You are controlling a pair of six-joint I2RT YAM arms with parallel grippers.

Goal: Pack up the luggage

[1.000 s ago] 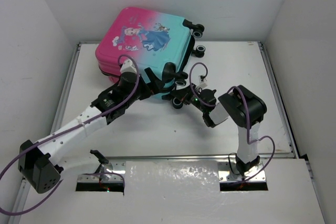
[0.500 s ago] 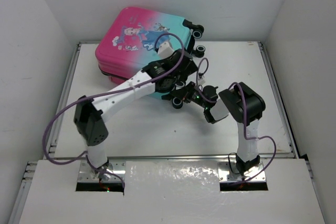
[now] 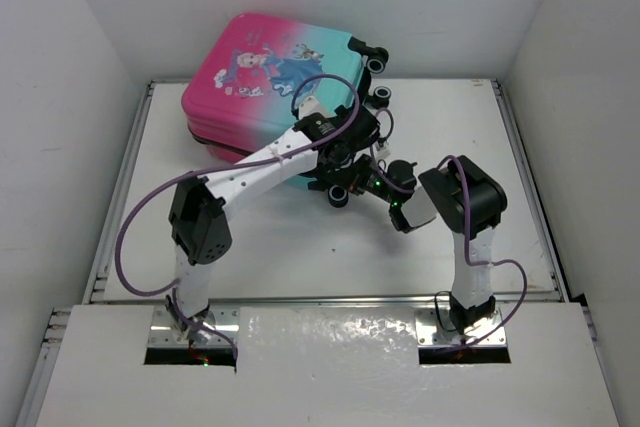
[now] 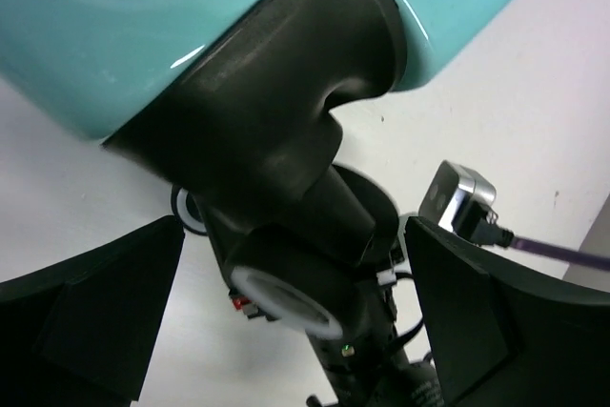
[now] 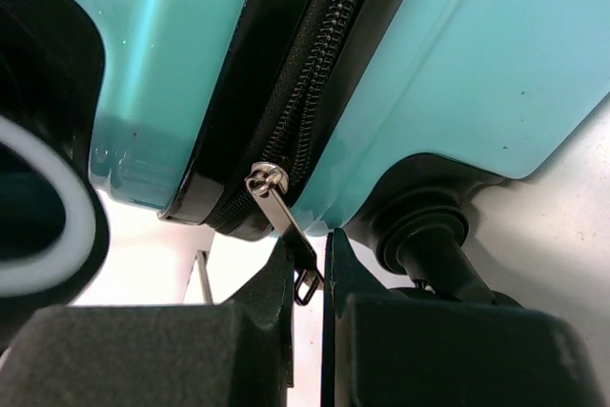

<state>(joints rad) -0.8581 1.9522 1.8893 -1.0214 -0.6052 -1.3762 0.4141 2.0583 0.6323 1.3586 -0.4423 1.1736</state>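
The left gripper [image 4: 295,307], having swung to the 5 o'clock corner of the luggage [image 3: 262,67], stands wide; the right gripper [image 5: 310,256] pinches the zipper pull [image 5: 284,218].

Bright even light, soft shadows, blurred close-ups

A white table [image 3: 290,247] (metal-edged) sits between white walls [image 3: 70,57].

I can read no text, brand, number or sign in any of my three views. The luggage [image 3: 215,97] carries a cartoon princess print [image 3: 272,65] on its lid. Any lettering within that print is too small for me to make out from above. The zipper pull [image 5: 286,221] on the luggage's seam shows no legible marking up close.
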